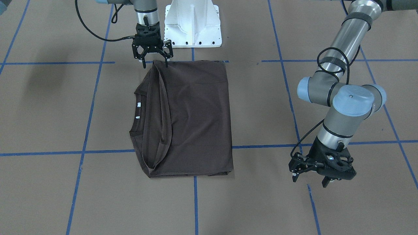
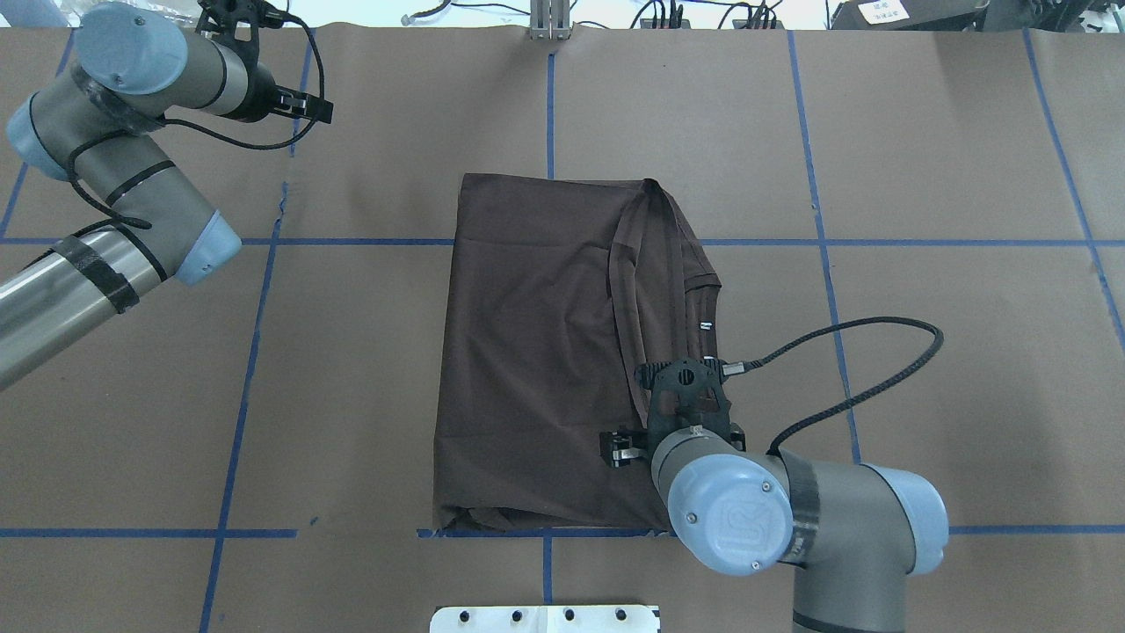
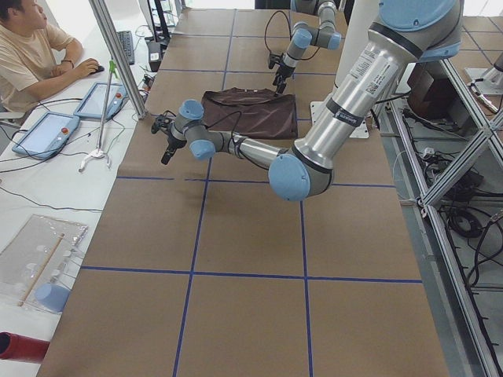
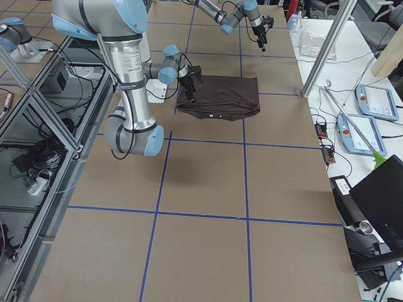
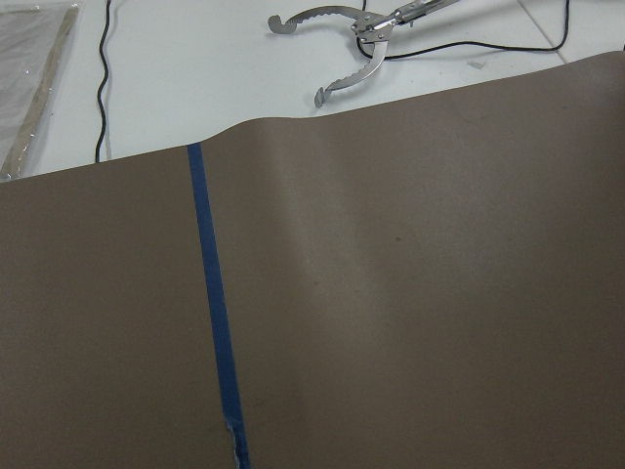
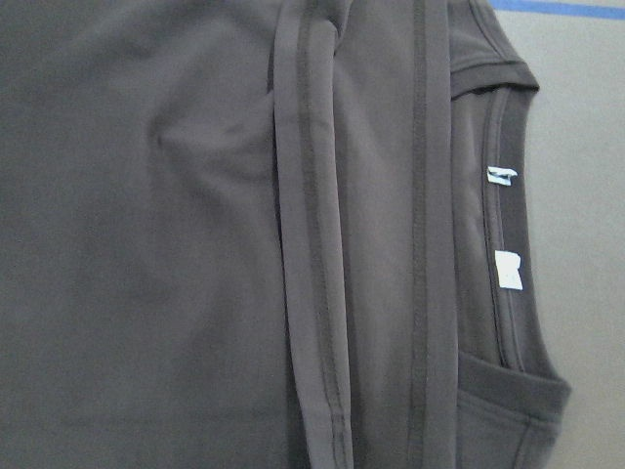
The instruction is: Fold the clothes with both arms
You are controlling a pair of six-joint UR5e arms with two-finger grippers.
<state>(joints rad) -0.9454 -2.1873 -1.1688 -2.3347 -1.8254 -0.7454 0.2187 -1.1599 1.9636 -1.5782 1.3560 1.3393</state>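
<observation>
The dark brown T-shirt [image 1: 196, 117] lies flat mid-table, folded into a rectangle, with layered hems and its collar with white tags [image 6: 508, 269] along one side. My right gripper [image 1: 155, 62] stands open, pointing down at the shirt's corner nearest the robot base. One fingertip [image 1: 167, 63] is at the fabric edge, the other is over bare paper, and nothing is held. In the overhead view the right wrist [image 2: 681, 404] hangs over the shirt [image 2: 536, 352]. My left gripper [image 1: 310, 180] is open over bare paper, well clear of the shirt, at the far side of the table.
The white base mount [image 1: 192, 26] sits just behind the shirt. Blue tape lines [image 1: 98, 151] grid the brown paper. Metal tongs [image 5: 352, 39] lie on the white surface past the paper's edge. A seated person [image 3: 31, 47] and tablets [image 3: 47, 129] are beyond that side.
</observation>
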